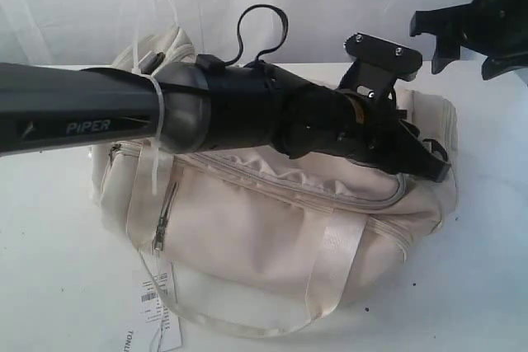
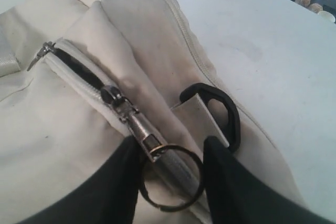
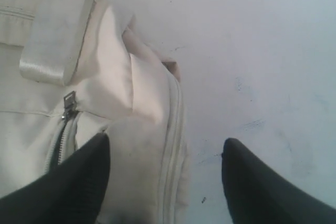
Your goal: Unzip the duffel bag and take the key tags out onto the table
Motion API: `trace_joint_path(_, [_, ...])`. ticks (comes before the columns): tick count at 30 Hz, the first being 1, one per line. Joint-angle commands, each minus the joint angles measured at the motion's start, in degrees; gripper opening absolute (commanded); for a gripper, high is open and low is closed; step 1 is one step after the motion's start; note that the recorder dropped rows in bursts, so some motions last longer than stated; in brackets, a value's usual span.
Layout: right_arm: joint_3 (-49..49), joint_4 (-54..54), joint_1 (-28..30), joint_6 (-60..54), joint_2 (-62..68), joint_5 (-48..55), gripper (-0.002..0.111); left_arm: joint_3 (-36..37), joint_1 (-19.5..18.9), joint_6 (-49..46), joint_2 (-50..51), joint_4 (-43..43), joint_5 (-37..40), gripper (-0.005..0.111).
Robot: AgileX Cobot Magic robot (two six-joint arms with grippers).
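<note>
The cream duffel bag (image 1: 264, 237) lies on the white table (image 1: 487, 245). My left arm reaches across it, so the left gripper (image 1: 412, 154) sits at the bag's right end. In the left wrist view the gripper (image 2: 170, 148) is closed on the metal ring (image 2: 173, 182) of the main zipper pull (image 2: 139, 127), with a finger touching each side. Behind the slider (image 2: 113, 95) a short dark gap shows. My right gripper (image 1: 466, 55) hangs open above the bag's right end. Its fingers (image 3: 79, 182) straddle the bag's edge (image 3: 142, 103) and bare table. The key tags are hidden.
A black D-ring (image 2: 231, 114) sits on a webbing tab beside the zipper. A white barcode hangtag (image 1: 157, 302) lies at the bag's front left. A webbing handle (image 1: 334, 261) loops over the front, near a side pocket zip (image 1: 161, 220). White curtain hangs behind.
</note>
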State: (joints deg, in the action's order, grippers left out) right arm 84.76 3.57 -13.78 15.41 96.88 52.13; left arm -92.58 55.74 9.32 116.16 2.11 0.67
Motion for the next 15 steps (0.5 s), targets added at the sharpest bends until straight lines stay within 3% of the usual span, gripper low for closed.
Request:
trace_joint_path(1, [-0.14, -4.59, 0.21, -1.36, -0.41, -1.41, 0.058, -0.23, 0.39, -0.39, -2.36, 0.37, 3.40, 0.018])
trace_joint_path(7, [-0.14, -18.25, 0.21, -10.36, 0.27, -2.55, 0.058, -0.23, 0.39, -0.39, -4.92, 0.37, 7.81, 0.018])
trace_joint_path(15, [-0.14, -20.19, 0.21, -11.15, 4.88, -1.15, 0.058, -0.23, 2.01, -0.29, -5.46, 0.37, 9.88, 0.018])
